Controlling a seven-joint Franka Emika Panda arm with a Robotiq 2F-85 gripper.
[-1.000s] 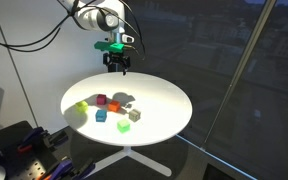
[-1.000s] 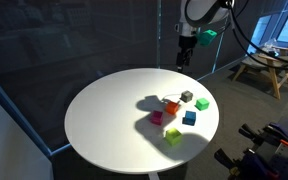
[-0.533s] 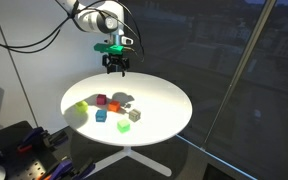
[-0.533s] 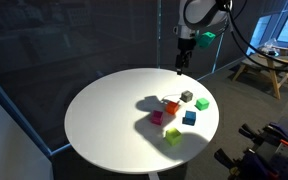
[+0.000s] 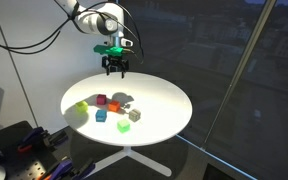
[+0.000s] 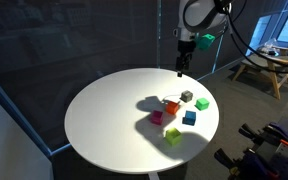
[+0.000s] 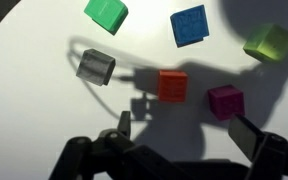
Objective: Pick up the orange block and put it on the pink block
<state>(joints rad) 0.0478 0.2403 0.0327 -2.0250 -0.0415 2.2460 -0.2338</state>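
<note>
Jaws wide open, empty, hanging high above the surface [image 6: 104,110]. The orange block [image 7: 172,86] sits just beside the pink block [image 7: 225,101], with a thin gap between. Centre over orange and turn your wrist so the jaws close on the faces clear of pink. The grey block [image 7: 95,66] is near. The cluster sits toward one rim, with bare room opposite.

The white, jointed robot arm [image 5: 88,18] reaches in from above with its wrist turned down, so that the black two-fingered gripper [image 5: 114,68] points straight downward below a green wrist mount [image 5: 112,46]. In both exterior views the gripper hangs in the air, touching nothing. In the wrist view its dark fingers [image 7: 252,136] stand wide apart, with nothing held between them.
</note>
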